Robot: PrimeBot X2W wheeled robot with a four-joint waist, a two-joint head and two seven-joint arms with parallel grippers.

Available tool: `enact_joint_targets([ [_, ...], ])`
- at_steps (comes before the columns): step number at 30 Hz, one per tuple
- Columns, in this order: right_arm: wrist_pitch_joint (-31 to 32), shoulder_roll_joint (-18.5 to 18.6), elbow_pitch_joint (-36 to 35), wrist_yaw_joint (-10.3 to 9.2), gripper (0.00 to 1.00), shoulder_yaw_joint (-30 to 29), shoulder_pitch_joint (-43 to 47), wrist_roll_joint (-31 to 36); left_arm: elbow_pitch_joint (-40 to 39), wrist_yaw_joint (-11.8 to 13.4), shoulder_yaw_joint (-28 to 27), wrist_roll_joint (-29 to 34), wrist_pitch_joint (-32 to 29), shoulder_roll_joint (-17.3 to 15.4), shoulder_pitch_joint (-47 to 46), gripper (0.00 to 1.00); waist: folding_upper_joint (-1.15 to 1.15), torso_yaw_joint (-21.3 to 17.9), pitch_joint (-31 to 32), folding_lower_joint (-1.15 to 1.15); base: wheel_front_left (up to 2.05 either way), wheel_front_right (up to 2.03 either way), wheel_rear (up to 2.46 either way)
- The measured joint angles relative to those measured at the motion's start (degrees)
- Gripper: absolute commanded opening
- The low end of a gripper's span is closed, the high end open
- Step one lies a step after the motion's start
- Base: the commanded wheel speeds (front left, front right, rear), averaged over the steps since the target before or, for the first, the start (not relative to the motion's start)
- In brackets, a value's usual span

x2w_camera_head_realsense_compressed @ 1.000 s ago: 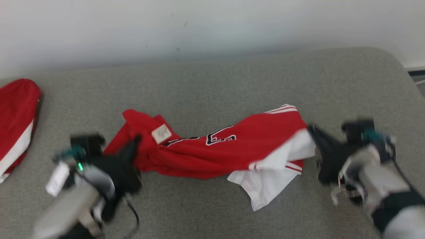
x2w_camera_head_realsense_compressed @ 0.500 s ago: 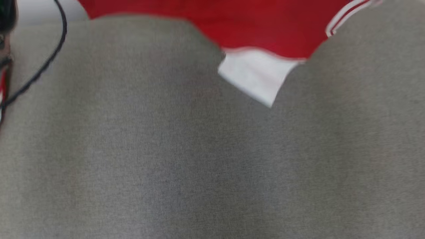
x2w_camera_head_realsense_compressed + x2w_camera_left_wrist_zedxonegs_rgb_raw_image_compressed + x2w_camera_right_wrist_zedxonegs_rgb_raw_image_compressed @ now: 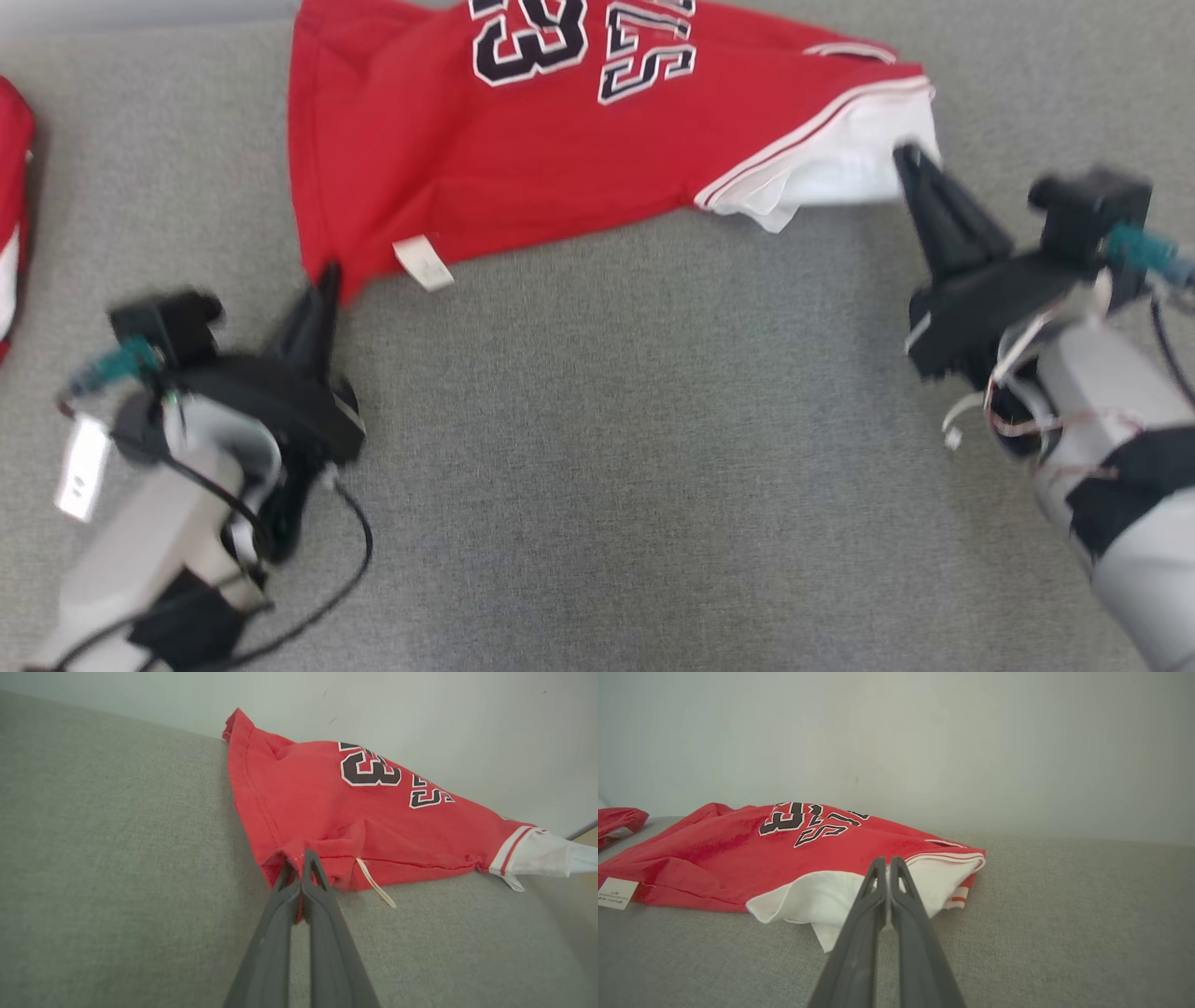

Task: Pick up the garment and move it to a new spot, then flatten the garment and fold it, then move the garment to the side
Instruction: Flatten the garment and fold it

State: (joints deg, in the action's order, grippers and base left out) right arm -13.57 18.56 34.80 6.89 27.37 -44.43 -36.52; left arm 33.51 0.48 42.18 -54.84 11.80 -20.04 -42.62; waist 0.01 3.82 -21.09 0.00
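Observation:
The garment is a red jersey with black number 23 and a white striped sleeve, spread over the far part of the grey cushion. My left gripper is shut on its near left red corner, beside a white label; the left wrist view shows the closed fingers pinching the red hem. My right gripper is shut on the white sleeve at the right; the right wrist view shows the closed fingers in the white fabric. The jersey's top edge runs out of the head view.
A second red and white garment lies at the far left edge of the cushion, also seen as a red bundle in the right wrist view. A pale wall rises behind the cushion. Bare grey cushion lies in front of the jersey.
The head camera swung between frames. The jersey went from a bunched heap at mid-cushion to spread further back with its number facing up, both grippers still holding its ends.

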Motion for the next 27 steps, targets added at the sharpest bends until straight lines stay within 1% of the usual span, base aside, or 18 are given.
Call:
enact_joint_targets([
  [5,-0.12,0.46,0.13,0.15,0.0,-0.13,7.18,-1.87,1.38,0.01,1.37,-0.08,0.58,0.66,4.97,0.0,-0.01,-0.4,3.69,-0.01,0.0,0.0,0.0],
  [11,-0.4,0.98,0.3,0.18,0.0,-0.21,15.42,-3.58,2.11,-0.48,1.99,-0.87,1.02,2.5,10.32,0.0,-0.02,-0.65,8.54,-0.01,0.0,0.0,0.0],
  [14,-0.41,1.65,0.31,0.18,0.0,0.46,19.63,-4.17,2.78,0.05,2.15,-1.03,1.35,2.48,13.47,0.0,-0.02,-0.67,11.04,-0.01,0.0,0.0,0.0],
  [18,-0.54,1.89,-0.33,0.18,0.0,0.94,24.69,-4.86,2.76,0.11,3.2,-1.18,1.43,2.72,17.67,0.0,-0.02,-0.63,14.36,-0.02,0.0,0.0,0.0],
  [23,-0.42,1.93,-1.38,0.18,0.0,2.22,29.08,-5.33,2.18,0.73,3.87,-1.18,1.56,2.93,22.21,0.0,-0.02,-0.55,17.86,-0.02,0.0,0.0,0.0],
  [24,-0.07,1.87,-1.45,0.18,0.09,2.23,29.64,-5.35,2.1,0.98,4.04,-1.18,1.72,2.96,22.51,0.0,-0.02,-0.55,18.34,-0.02,0.0,0.0,0.0],
  [25,0.14,1.76,-1.45,0.18,0.87,2.35,29.94,-5.61,1.97,1.04,4.0,-1.19,1.88,2.99,22.64,0.0,-0.02,-0.58,18.76,-0.02,0.0,0.0,0.0],
  [26,0.53,1.69,-1.59,0.18,1.0,2.49,30.02,-5.87,1.74,1.07,3.99,-1.19,1.88,2.99,22.65,0.0,-0.02,-0.65,19.06,-0.01,0.0,0.0,0.0],
  [27,0.55,1.58,-1.98,0.18,1.0,2.46,30.01,-5.94,1.52,1.1,3.98,-1.19,1.9,2.97,22.68,0.0,-0.02,-0.79,19.22,-0.01,0.0,0.0,0.0],
])
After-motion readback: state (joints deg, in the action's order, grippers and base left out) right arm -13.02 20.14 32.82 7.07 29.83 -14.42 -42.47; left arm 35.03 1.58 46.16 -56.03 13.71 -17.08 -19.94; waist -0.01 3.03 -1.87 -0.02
